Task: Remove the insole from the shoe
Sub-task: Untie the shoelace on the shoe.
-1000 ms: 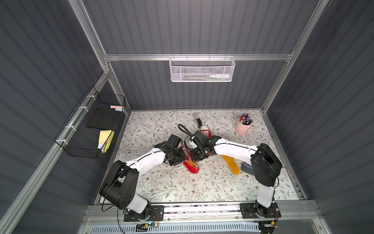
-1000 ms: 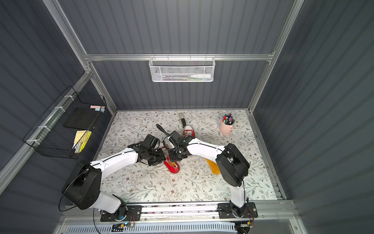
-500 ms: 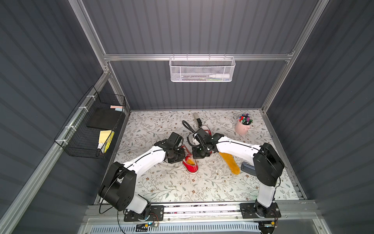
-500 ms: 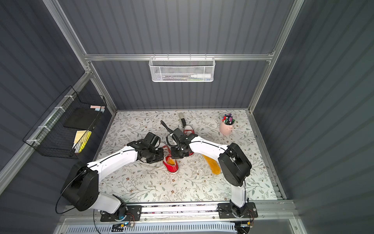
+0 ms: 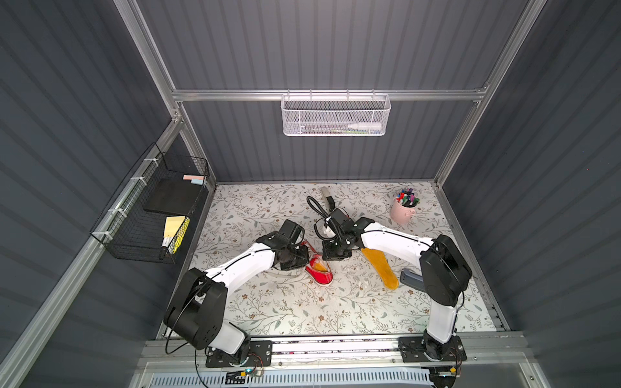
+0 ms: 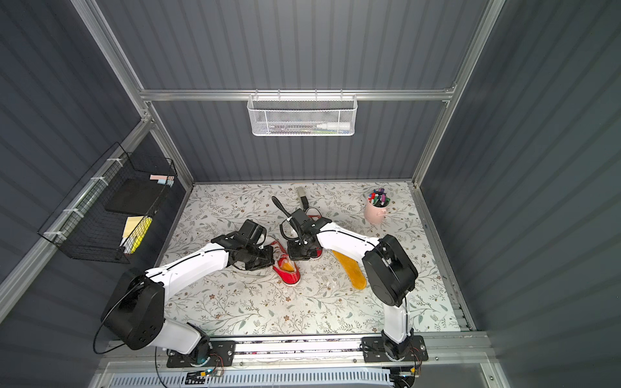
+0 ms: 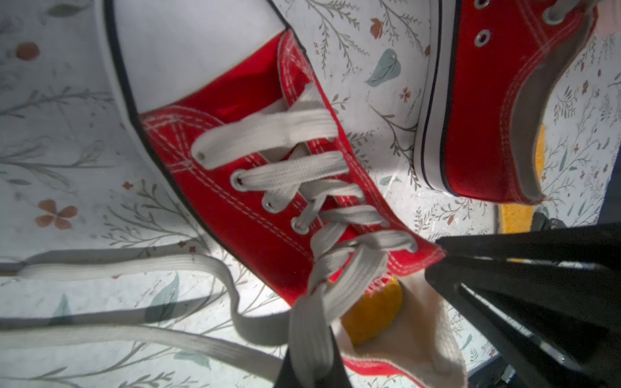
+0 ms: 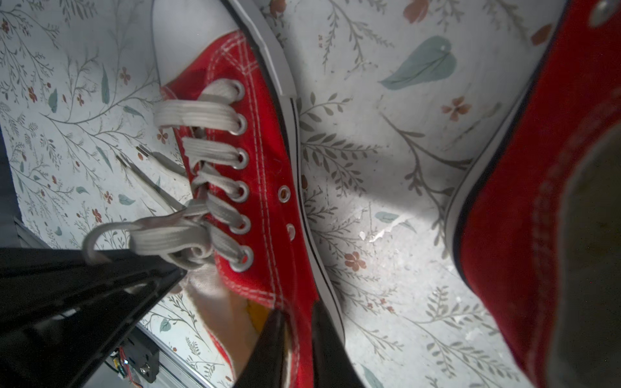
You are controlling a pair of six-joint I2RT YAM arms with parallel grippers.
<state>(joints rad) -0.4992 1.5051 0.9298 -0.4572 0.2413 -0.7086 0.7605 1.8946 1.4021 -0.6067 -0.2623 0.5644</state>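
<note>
Floral-print table (image 5: 268,302) inside a booth w/ dark ribbed walls. Nearest the front rail, on the robot's R side: a flat grey item (image 5: 408,278), partly behind the R arm. Just beside it a spare insole (image 5: 381,268), yellow, lies flat on the table.

Centre: red canvas shoe (image 5: 321,273) w/ white toe cap, sole down, red heel end toward the front rail. Insole (image 7: 373,312) is inside it. A yellow bit shows at the opening beside the tongue (image 7: 426,322); the rest is hidden.

L gripper (image 8: 179,270) is closed tight at the top of the laces (image 7: 268,174), by the knot & tongue; can't tell which of them it pinches. Loose lace ends trail over the table. R gripper (image 8: 297,310) has a narrow gap, one finger inside & one outside the shoe's side wall near the opening.

Just behind is a second shoe (image 7: 487,134), same red, close to the first but apart, mostly under the R arm in both top views. Further back on the R: pink cup (image 5: 401,213) w/ markers. Back wall: white mesh basket (image 5: 336,116). L wall: black wire basket (image 5: 151,215).
</note>
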